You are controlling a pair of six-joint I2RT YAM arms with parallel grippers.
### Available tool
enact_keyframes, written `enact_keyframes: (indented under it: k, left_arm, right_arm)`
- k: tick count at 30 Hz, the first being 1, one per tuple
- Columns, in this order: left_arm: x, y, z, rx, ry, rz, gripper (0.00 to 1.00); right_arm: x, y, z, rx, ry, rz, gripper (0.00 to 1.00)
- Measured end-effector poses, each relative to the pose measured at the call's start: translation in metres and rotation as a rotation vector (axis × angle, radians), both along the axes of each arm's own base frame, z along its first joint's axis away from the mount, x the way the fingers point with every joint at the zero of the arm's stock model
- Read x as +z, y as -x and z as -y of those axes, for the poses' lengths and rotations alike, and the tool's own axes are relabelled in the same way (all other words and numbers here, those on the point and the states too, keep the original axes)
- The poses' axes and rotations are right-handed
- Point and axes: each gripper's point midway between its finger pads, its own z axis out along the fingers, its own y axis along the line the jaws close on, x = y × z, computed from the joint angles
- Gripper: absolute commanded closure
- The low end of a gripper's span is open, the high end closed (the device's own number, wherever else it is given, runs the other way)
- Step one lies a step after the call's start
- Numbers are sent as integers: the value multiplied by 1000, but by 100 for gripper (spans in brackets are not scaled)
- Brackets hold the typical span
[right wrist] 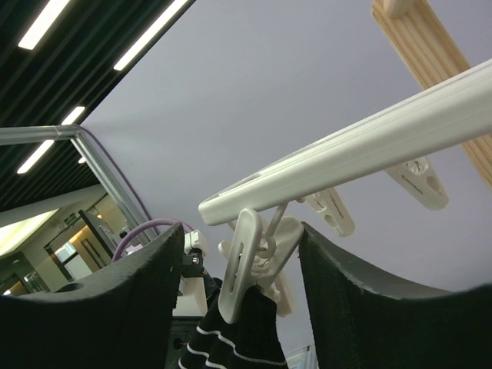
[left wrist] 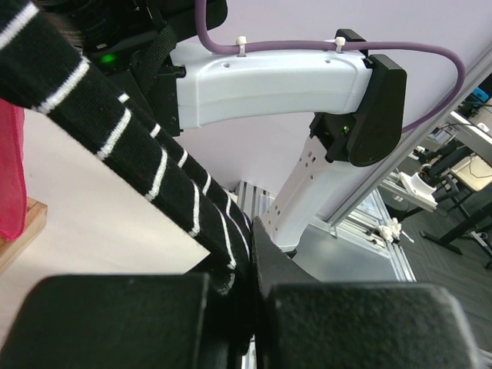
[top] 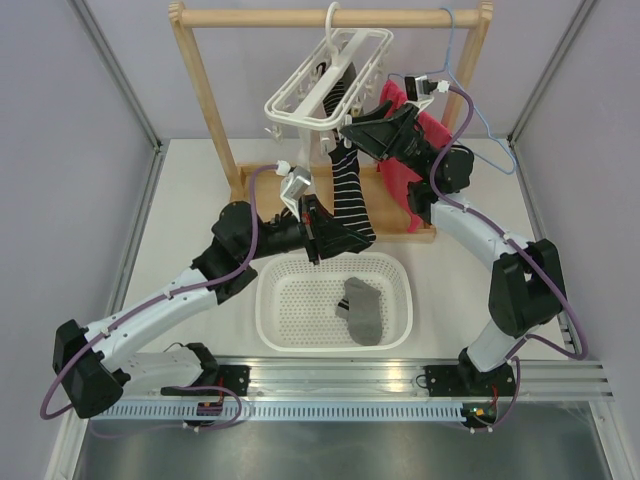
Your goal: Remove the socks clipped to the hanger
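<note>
A black-and-white striped sock hangs from a clip of the white hanger on the wooden rail. My left gripper is shut on the sock's lower end; in the left wrist view the sock runs taut into the closed gripper. My right gripper is open around the clip. In the right wrist view the white clip sits in the gripper, under the hanger bar, still pinching the sock's cuff. A grey sock lies in the basket.
A white perforated basket stands below the sock, near the arm bases. The wooden rack also carries a red towel and a thin blue wire hanger. Another dark piece hangs below the hanger frame.
</note>
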Motion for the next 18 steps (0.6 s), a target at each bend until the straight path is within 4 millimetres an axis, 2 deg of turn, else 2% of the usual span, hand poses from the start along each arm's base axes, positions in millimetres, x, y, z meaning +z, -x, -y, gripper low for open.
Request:
enact_keyframes:
  k: [2,12,18]
  left_arm:
    - [-1,0,0,-1,1,-3,98]
    - [-6,3,-3,-2,6,-18,98]
    - [-4,5,-5,-4,14,-21,98]
  right_arm:
    - [0,0,0,-2,-1,1,41]
    - [3,-4,2,-21,-17,-1,42]
    - [3,-6,2,-33,-22,0,57]
